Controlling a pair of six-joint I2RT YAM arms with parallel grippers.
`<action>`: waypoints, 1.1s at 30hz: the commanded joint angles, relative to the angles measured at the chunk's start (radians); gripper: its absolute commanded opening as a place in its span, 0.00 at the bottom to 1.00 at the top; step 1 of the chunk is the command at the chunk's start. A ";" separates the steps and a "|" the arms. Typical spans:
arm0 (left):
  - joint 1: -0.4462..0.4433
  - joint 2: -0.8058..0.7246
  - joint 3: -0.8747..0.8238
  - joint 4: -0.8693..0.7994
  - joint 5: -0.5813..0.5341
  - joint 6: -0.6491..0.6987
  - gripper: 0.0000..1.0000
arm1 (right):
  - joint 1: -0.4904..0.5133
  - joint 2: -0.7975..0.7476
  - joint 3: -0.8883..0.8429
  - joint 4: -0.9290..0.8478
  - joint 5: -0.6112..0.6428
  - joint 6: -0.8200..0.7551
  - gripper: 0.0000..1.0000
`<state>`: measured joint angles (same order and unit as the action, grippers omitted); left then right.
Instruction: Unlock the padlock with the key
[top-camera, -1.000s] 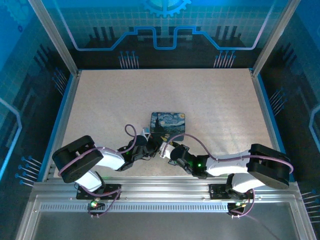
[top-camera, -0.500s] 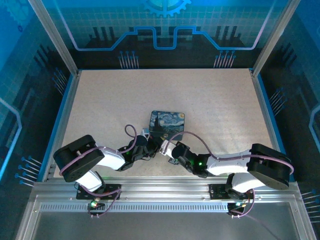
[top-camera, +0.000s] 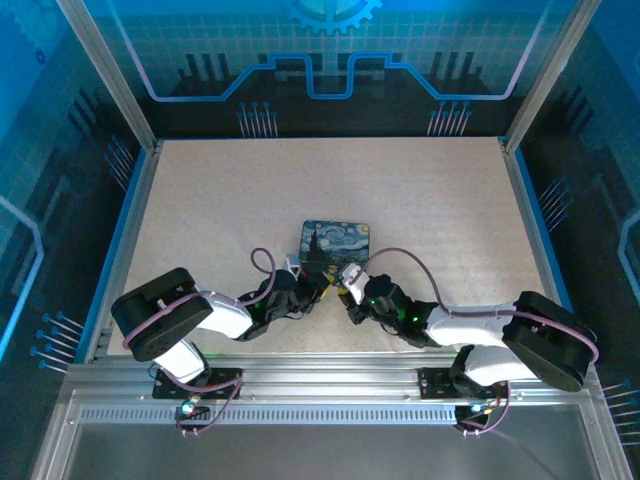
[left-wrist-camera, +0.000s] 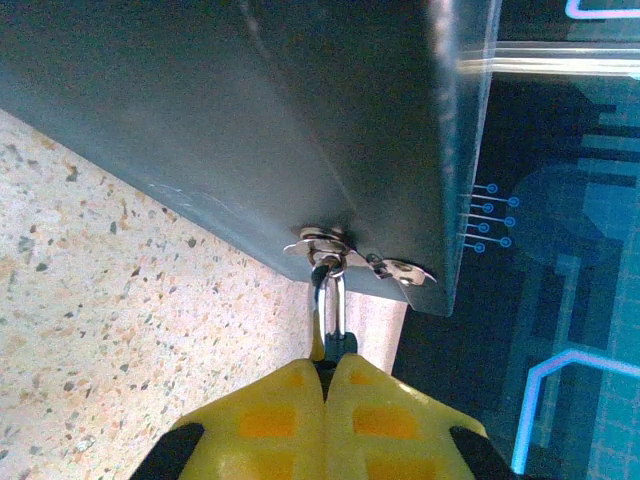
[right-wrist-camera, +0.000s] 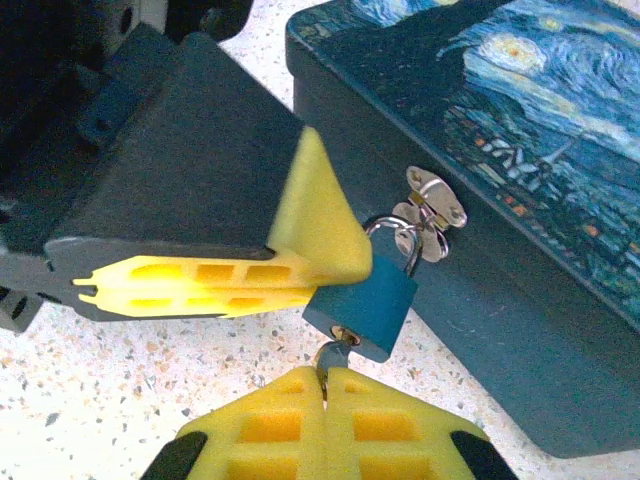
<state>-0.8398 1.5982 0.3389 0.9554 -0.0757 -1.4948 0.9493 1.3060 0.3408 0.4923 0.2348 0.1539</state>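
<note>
The padlock (right-wrist-camera: 365, 300) has a small teal body, and its silvery shackle hangs from the clasp (right-wrist-camera: 432, 205) on the front of the blue painted tin (right-wrist-camera: 520, 150). My left gripper (left-wrist-camera: 327, 365) is shut on nothing, its fingertips against the padlock's body (left-wrist-camera: 342, 345), with the shackle rising to the clasp (left-wrist-camera: 325, 240). One of its yellow fingers (right-wrist-camera: 310, 230) presses the padlock's left side. My right gripper (right-wrist-camera: 325, 375) is shut on the key (right-wrist-camera: 332, 353), whose tip sits at the keyhole in the padlock's underside. In the top view both grippers meet at the tin's (top-camera: 335, 243) front edge, left gripper (top-camera: 316, 290) and right gripper (top-camera: 345, 290).
The tin sits mid-table on the speckled tabletop (top-camera: 420, 200). Aluminium frame rails (top-camera: 320, 375) run along the near edge, and blue-lit walls enclose the table on the other sides. Purple cables loop over both arms.
The right arm has swung its elbow out to the right and its gripper has turned and shut at the tin's front. The left arm has barely moved.
</note>
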 joint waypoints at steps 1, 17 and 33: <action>-0.005 0.008 0.013 0.037 0.006 -0.006 0.00 | -0.074 -0.018 -0.034 0.083 -0.058 0.147 0.00; -0.013 0.032 0.019 0.046 0.003 -0.008 0.00 | -0.203 0.007 -0.046 0.126 -0.225 0.367 0.00; -0.010 0.060 -0.001 0.064 -0.018 -0.009 0.25 | -0.223 0.024 -0.015 0.019 -0.227 0.372 0.00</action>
<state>-0.8425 1.6543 0.3504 0.9779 -0.0856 -1.5021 0.7383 1.3205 0.3027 0.5293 -0.0044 0.5095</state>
